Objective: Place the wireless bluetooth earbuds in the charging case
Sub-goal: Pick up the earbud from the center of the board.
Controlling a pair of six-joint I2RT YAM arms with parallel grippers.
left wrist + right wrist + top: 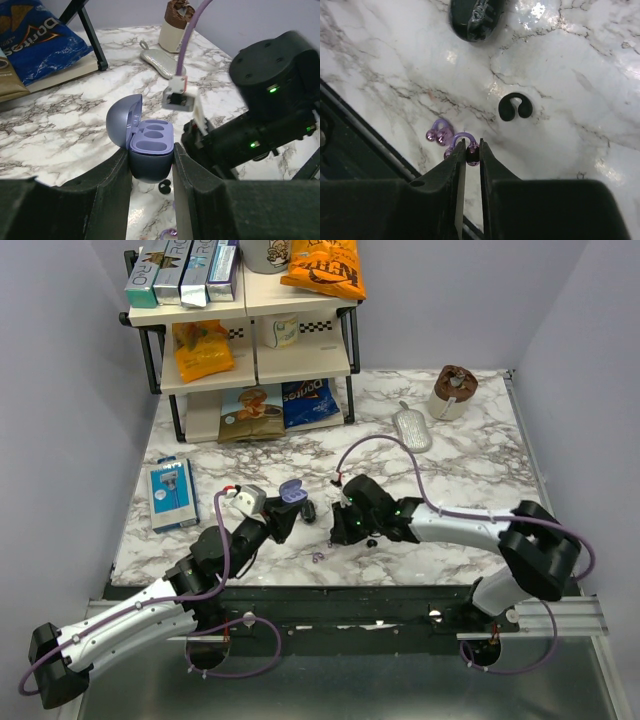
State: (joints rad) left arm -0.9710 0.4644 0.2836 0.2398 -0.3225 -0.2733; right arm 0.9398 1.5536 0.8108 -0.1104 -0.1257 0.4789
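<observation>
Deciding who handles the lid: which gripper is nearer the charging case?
Left. The left gripper clamps the charging case in its jaws, lid open. The right gripper sits apart to its right, low over the table, jaws pinching a purple bit.

marble table [470, 470] | rack [353, 360] | blue box [170, 495] | grey pouch [412, 430] | earbud [472, 15] | purple bits [441, 135]

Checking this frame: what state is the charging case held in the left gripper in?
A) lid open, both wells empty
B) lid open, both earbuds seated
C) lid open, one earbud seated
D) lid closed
A: the left wrist view shows the charging case, clamped in the left gripper, with its lid swung back and both wells bare.
</observation>
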